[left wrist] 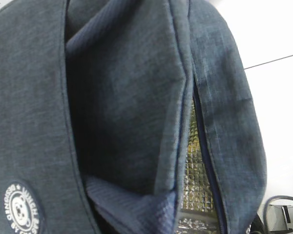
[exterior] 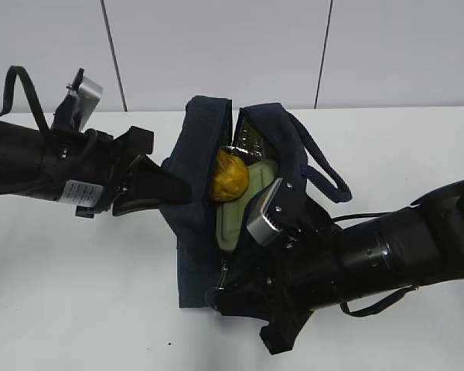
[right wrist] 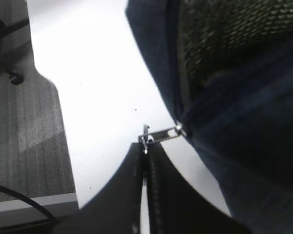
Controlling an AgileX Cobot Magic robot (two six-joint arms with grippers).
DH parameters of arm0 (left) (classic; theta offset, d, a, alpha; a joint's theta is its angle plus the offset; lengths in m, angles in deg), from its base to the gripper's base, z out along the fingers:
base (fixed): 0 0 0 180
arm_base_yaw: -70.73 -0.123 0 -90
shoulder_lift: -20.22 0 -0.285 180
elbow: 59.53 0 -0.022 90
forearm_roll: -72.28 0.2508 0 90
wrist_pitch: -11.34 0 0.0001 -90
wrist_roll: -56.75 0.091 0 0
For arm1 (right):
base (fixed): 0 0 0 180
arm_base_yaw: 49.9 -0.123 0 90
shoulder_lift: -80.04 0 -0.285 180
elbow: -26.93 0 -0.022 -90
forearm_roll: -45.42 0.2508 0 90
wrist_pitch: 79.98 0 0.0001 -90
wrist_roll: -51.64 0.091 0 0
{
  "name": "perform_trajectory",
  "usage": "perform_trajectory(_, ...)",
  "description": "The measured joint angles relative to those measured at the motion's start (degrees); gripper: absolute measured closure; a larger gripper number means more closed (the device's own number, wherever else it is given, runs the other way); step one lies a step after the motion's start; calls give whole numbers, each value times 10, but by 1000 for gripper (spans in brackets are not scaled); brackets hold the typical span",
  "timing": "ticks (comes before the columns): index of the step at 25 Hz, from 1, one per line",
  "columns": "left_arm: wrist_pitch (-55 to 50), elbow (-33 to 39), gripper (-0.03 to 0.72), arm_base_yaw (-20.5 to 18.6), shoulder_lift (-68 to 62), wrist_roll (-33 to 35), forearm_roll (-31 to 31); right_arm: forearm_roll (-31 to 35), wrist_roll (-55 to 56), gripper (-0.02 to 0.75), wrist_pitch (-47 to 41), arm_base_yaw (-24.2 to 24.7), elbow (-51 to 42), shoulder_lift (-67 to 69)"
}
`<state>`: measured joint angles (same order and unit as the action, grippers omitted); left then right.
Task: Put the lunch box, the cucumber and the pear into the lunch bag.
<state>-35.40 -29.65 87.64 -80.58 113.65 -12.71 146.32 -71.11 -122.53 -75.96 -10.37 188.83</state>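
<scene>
My right claw point(right wrist: 145, 146) is closed to a hairline on the silver zipper pull point(right wrist: 161, 133) at the near end of the lunch bag point(exterior: 197, 232). My left claw point(exterior: 158, 189) is pressed against the bag's left wall; whether its fingers pinch fabric or merely brace it I cannot tell, since my left wrist view does not show them.

Contents: the pear point(exterior: 230, 176) sits at the mouth of the bag, resting on the lunch box point(exterior: 236, 216), whose pale green lid shows beneath it. The cucumber is not visible in any view — possibly buried, unconfirmed.

Risks, as I judge them:
- The pear rides high; drawing the zipper could jam against it or bruise it.
- The pull is thin metal held at its tip; it may slip free under load.
- The bag is soft, dark woven fabric with a quilted foil lining point(left wrist: 195, 165) — unbraced, it would slide across the smooth white worktop point(exterior: 77, 294) rather than close.
</scene>
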Motion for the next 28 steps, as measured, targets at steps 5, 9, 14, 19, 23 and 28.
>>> perform_trajectory(5, 1, 0, 702, 0, 0, 0, 1, -27, 34, 732, -3, 0, 0, -31)
perform_trajectory(9, 4, 0, 698, 0, 0, 0, 1, -46, 58, 732, 2, 0, 0, -61)
perform_trajectory(14, 6, -1, 693, 0, 0, 0, 5, -59, 77, 732, 23, 0, -3, -97)
perform_trajectory(19, -3, -1, 692, 0, 0, 2, 11, -62, 79, 732, 37, 0, -5, -126)
perform_trajectory(23, -29, -3, 670, -1, 0, 24, 16, -63, 79, 732, 40, 0, -6, -144)
perform_trajectory(28, -65, -3, 521, 0, 0, 52, 21, -57, 79, 732, 34, 0, -6, -151)
